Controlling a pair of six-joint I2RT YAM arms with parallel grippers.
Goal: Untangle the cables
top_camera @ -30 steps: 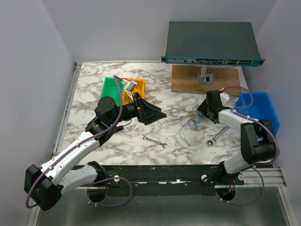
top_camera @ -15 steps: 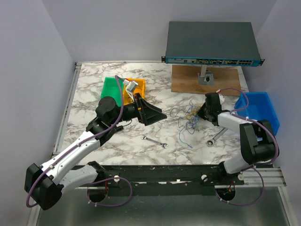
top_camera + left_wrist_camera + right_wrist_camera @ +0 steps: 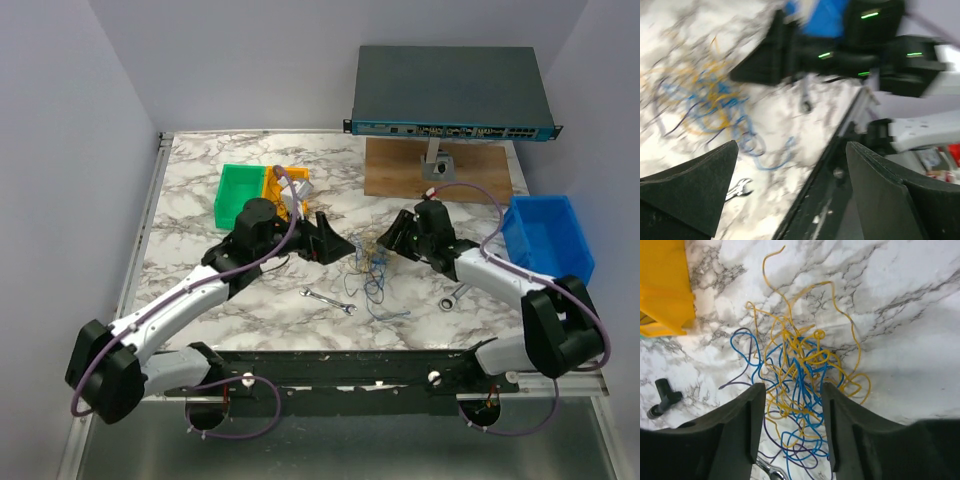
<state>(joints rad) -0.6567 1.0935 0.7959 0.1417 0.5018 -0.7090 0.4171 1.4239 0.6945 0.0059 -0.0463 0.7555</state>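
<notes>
The cables (image 3: 370, 268) are a loose tangle of thin blue, yellow and dark wires lying on the marble table between my two grippers. In the right wrist view the tangle (image 3: 800, 365) lies on the table under and between my spread fingers. My right gripper (image 3: 387, 240) (image 3: 792, 427) is open, at the tangle's right edge. My left gripper (image 3: 336, 247) (image 3: 792, 185) is open and empty just left of the tangle. The left wrist view is blurred and shows the cables (image 3: 705, 107) ahead at the left.
A small silver wrench (image 3: 328, 301) lies in front of the tangle and another (image 3: 455, 293) lies at the right. Green bin (image 3: 238, 190) and orange bin (image 3: 288, 183) stand behind the left arm. Blue bin (image 3: 548, 235) stands at the right. A network switch (image 3: 450, 90) is held above a wooden board (image 3: 400, 172) by a metal stand.
My right gripper has moved left and the tangle has shifted left with it. My left arm has come down.
</notes>
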